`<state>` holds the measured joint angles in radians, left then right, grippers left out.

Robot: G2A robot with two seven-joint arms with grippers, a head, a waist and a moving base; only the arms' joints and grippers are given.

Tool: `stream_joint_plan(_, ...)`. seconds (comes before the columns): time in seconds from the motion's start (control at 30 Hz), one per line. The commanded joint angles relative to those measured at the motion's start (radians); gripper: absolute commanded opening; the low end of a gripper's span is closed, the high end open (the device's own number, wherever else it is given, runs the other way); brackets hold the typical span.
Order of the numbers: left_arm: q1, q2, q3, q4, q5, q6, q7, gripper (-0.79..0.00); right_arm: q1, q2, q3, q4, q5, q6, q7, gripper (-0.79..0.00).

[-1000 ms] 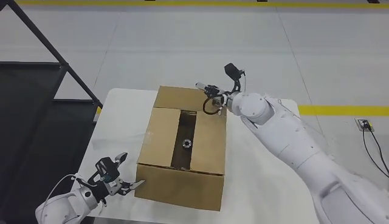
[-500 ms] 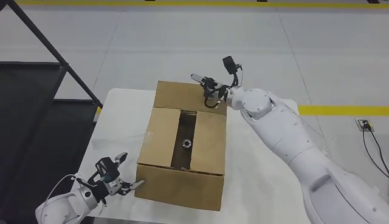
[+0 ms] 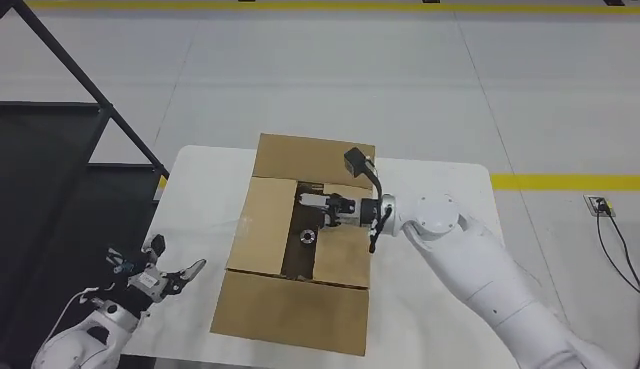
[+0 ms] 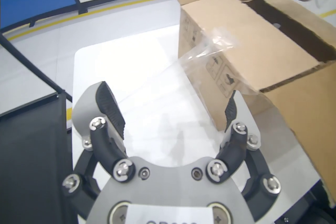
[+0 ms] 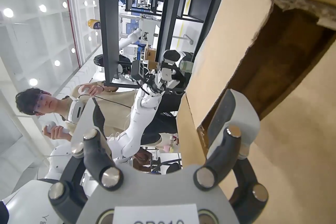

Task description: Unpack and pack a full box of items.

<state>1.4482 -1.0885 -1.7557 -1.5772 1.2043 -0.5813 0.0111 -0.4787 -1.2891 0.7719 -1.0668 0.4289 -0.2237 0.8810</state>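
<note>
A brown cardboard box (image 3: 265,224) stands mid-table, its top flaps parted over a dark slot. A small round item (image 3: 307,235) lies inside. The far flap (image 3: 310,154) stands up and the near flap (image 3: 290,314) hangs out toward the front. My right gripper (image 3: 318,209) hovers open over the slot. In the right wrist view the right gripper (image 5: 162,114) straddles the edge of one top flap (image 5: 225,51). My left gripper (image 3: 175,254) is open and holds nothing, off the box's front left corner. The left wrist view has the left gripper (image 4: 168,101) facing the box (image 4: 249,51) side.
Loose clear tape (image 4: 210,51) hangs from the box's side edge. The white table (image 3: 200,184) has bare room left of the box and to its right (image 3: 440,269). A black frame (image 3: 60,59) and a dark panel stand off the table's left edge.
My right gripper has swung from the far flap's back edge down over the slot. My left gripper has drawn back leftward from the box's front corner.
</note>
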Motion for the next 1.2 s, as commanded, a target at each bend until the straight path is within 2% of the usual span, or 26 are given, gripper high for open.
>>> stream_joint_plan(0.0,-0.022,-0.003,0.031,-0.003,0.013,0.050,-0.042,0.000,-0.030,0.006,0.010,-0.042,-0.028,0.026,-0.043,0.000)
stream_joint_plan(0.17,-0.073,-0.014,0.142,0.007,0.106,0.162,-0.082,0.000,-0.072,0.003,0.023,-0.087,-0.060,0.067,-0.160,0.000)
stream_joint_plan(0.3,-0.085,-0.018,0.184,0.019,0.125,0.157,-0.067,0.000,-0.076,-0.011,0.018,-0.072,-0.038,0.084,-0.194,0.000)
stream_joint_plan(0.6,-0.058,-0.015,0.190,0.004,0.130,0.126,-0.036,0.000,-0.023,-0.060,-0.033,0.043,-0.031,0.095,-0.223,0.000)
stream_joint_plan(0.9,-0.034,-0.012,0.187,-0.018,0.134,0.109,-0.025,0.000,-0.021,-0.062,-0.034,0.045,-0.030,0.093,-0.218,0.000)
stream_joint_plan(1.17,-0.042,-0.012,0.204,-0.024,0.111,0.093,-0.041,0.000,-0.053,-0.066,-0.020,0.050,-0.043,0.082,-0.243,0.000)
